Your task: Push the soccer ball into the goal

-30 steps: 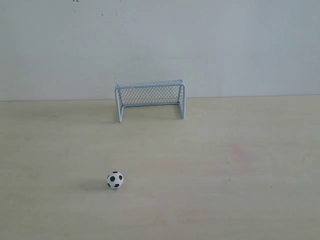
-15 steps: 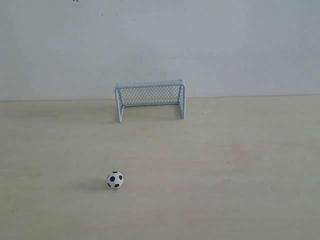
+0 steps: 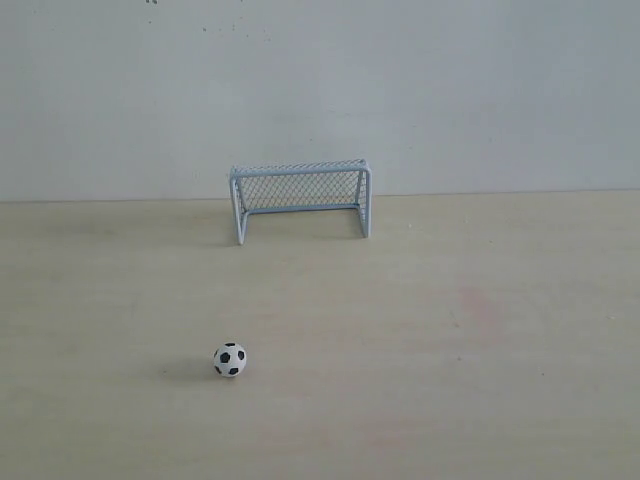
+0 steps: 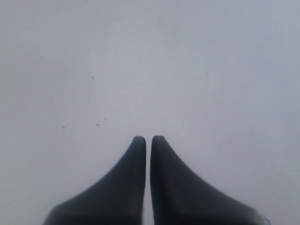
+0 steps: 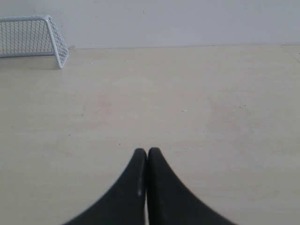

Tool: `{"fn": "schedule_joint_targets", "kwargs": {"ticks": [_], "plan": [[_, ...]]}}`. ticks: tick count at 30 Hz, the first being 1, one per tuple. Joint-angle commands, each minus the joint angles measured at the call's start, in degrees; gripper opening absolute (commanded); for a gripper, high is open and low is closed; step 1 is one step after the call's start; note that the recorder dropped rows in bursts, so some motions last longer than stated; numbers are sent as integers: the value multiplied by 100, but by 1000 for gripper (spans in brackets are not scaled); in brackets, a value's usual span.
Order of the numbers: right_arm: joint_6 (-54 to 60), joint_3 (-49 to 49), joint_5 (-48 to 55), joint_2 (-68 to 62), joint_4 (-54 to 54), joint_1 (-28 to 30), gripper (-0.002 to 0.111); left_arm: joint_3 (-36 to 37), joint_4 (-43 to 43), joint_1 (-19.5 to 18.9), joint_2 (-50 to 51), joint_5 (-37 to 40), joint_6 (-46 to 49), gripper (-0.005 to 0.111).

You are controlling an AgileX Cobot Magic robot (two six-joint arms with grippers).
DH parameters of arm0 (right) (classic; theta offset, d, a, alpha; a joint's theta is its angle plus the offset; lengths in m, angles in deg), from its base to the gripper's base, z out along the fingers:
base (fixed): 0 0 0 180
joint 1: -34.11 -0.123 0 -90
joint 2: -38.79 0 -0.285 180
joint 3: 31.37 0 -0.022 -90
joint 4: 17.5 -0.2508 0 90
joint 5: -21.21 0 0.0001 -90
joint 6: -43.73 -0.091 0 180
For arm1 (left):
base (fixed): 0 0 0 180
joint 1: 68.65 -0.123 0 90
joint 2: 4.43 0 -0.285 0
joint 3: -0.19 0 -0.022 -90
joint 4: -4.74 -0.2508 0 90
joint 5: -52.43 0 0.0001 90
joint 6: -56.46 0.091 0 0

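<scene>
Left hand: fingertips pressed all but together, nothing held, facing a plain pale surface. Right hand: fingertips touching, also empty, poised well above the worktop, the goal far off. The soccer ball rests on the worktop well apart from the goal, roughly level with its left post; the goal stands at the far edge, before the wall.

Wire-mesh goal (painted metal) on matt wood-look table.
</scene>
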Motion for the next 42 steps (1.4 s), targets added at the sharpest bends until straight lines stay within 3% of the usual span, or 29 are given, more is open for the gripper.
{"fn": "schedule_joint_targets", "kwargs": {"ticks": [1,10,17,24,33,36,42], "plan": [[0,-3,-69,30,1,-13,0,-577,-287,-5,-10,117,-96,4],[0,-3,-69,30,1,-13,0,-2034,-117,-5,1301,2367,-483,4],[0,-3,-69,30,1,-13,0,-2188,-117,-5,1962,2249,-662,4],[0,-3,-69,30,1,-13,0,-2188,-117,-5,1974,1313,-752,4],[0,-3,-69,30,1,-13,0,-2188,-364,-5,2024,1288,-877,4],[0,-3,-69,30,1,-13,0,-2329,-920,-5,2317,1729,-866,4],[0,-3,-59,30,1,-13,0,-2970,-1579,-5,3889,3489,-352,4]]}}
